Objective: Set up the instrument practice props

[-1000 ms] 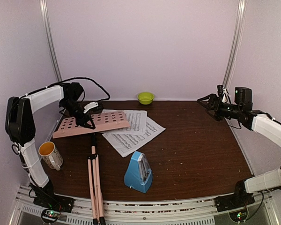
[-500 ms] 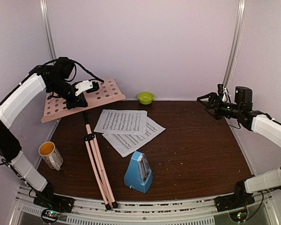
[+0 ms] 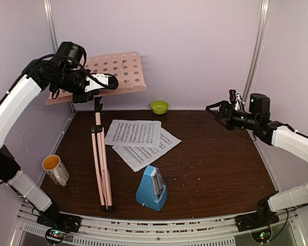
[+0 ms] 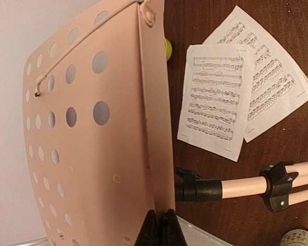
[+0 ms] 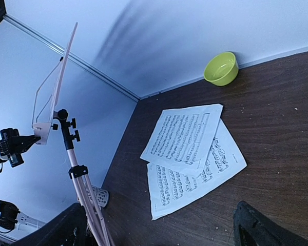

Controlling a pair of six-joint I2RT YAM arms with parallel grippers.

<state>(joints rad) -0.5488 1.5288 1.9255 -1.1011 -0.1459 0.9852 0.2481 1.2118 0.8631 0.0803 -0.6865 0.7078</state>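
item 1: pink tripod music stand [image 3: 98, 154]. upright at the left of the table [image 3: 220, 169], legs folded together, feet in the air close to the near edge; perforated desk [image 3: 113, 72] tilted at the top. probably unable to stand alone with legs unspread, hence the grip.
left gripper [image 4: 161, 228]: clenched on the lower edge of the desk, lifting the whole stand.
right gripper [image 3: 214, 109]: spread wide, nothing in it, hovering over the far right, well apart from every prop; probably waiting to open the legs.
item 2: two sheet-music pages [image 3: 135, 134], flat and overlapping at centre, just right of the stand's shaft; not yet on the desk.
item 3: blue metronome [image 3: 152, 189], upright, nearer than the pages.
not of the set: white mug [image 3: 55, 169] at near left; lime-green bowl [image 3: 159, 106] at far centre.
writing: printed staves only, too small to read; no brand or label legible anywhere.
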